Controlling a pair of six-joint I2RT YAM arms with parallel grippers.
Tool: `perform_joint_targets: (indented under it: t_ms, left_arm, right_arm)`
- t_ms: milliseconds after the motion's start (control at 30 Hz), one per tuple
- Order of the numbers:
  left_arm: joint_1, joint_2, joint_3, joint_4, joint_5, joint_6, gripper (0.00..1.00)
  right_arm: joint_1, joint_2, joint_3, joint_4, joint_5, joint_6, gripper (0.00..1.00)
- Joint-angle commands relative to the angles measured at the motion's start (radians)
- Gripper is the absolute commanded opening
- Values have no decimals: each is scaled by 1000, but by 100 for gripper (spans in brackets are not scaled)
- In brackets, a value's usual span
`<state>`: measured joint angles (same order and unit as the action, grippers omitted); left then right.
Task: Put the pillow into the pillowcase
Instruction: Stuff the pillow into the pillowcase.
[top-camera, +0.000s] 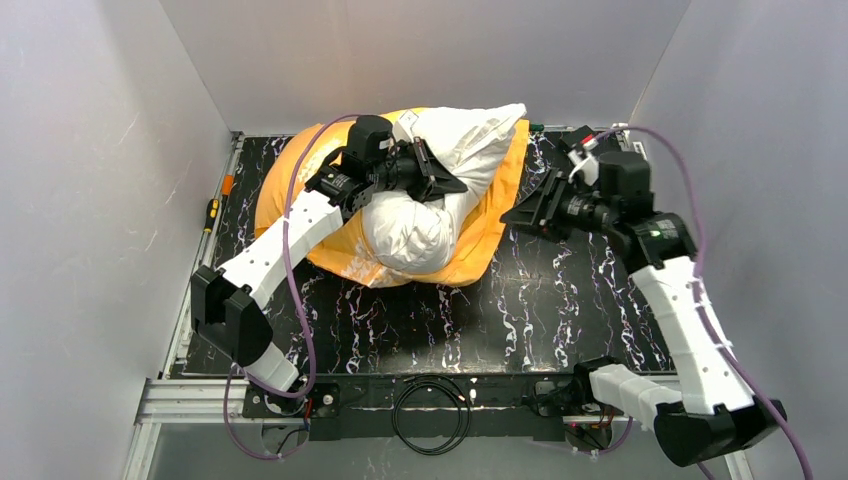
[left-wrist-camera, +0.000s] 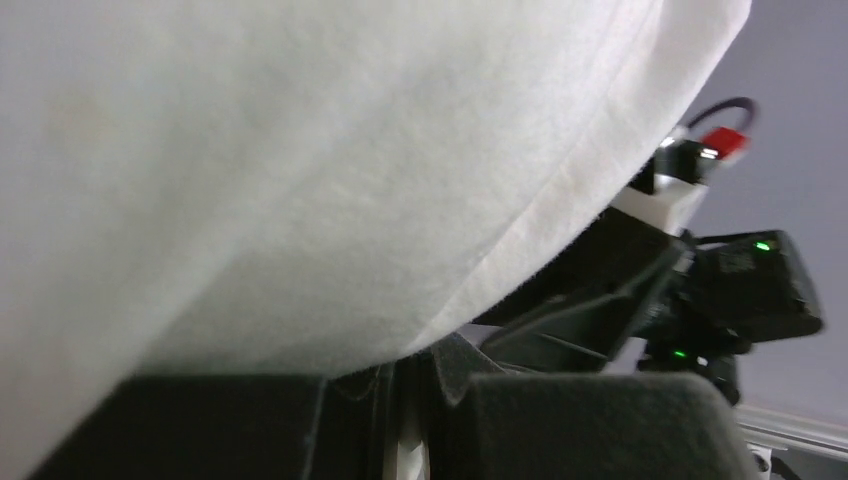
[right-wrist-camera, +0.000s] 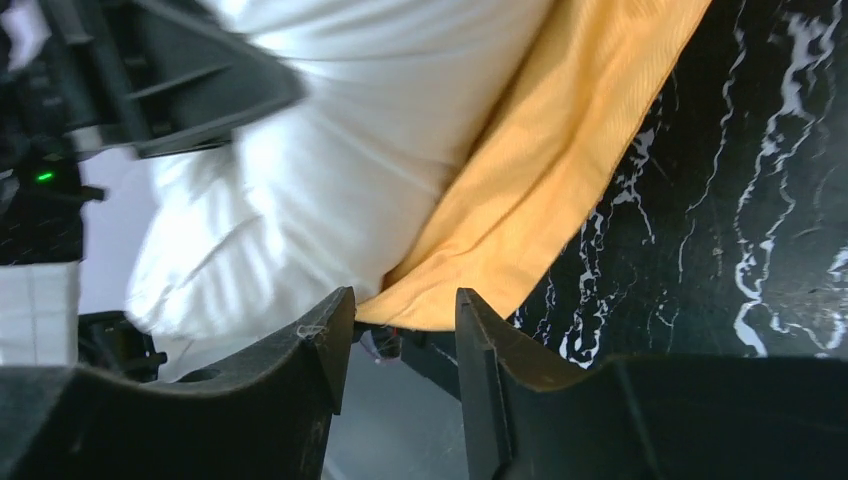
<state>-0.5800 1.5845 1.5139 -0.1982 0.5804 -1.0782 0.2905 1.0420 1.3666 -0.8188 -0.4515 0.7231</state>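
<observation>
Orange fabric pillowcase (top-camera: 485, 238) part-stuffed with plump off-white pillow (top-camera: 470, 140); left gripper (top-camera: 440, 182) pressed closed against pillow; right gripper (right-wrist-camera: 400, 318) half-open, empty, at pillowcase edge; pinch needed next.

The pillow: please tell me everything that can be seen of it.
The pillow is off-white, plump, soft-looking fabric with a stitched edge seam. It lies bent and creased on the orange pillowcase, its far corner pointing right. The left gripper is shut on its middle. Whether any part is inside the case cannot be told.
</observation>
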Motion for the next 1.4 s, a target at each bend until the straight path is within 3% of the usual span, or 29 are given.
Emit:
perform_joint_targets:
  t_ms: [0, 300, 400, 500, 700, 800, 867, 933, 1100, 1233, 1367]
  left_arm:
    - [16, -36, 73, 85, 24, -124, 0]
    - [38, -80, 74, 105, 60, -167, 0]
    - [49, -96, 57, 144, 59, -202, 0]
    - [68, -116, 46, 191, 52, -260, 0]
    - [102, -137, 85, 207, 50, -301, 0]
    - [106, -146, 76, 257, 57, -343, 0]
    - [108, -150, 82, 258, 62, -349, 0]
    - [115, -158, 83, 246, 71, -341, 0]
    - [143, -192, 42, 245, 65, -341, 0]
    - [163, -203, 33, 242, 64, -338, 0]
    - [177, -206, 45, 229, 68, -331, 0]
  right_arm:
    - [1, 7, -183, 423, -159, 184, 48]
    - [2, 174, -246, 869, -220, 323, 41]
    - [6, 218, -259, 890, -214, 311, 29]
    - [7, 227, -320, 893, -182, 293, 25]
    - [21, 277, -465, 1086, -193, 315, 25]
    - [51, 343, -435, 1099, -206, 278, 26]
    - [77, 389, -369, 1011, -209, 215, 27]
    - [93, 410, -314, 946, -207, 178, 30]
    - [90, 324, -235, 787, -149, 173, 65]
    - [88, 244, -200, 628, -106, 183, 70]
    - [85, 197, -248, 710, -109, 285, 74]
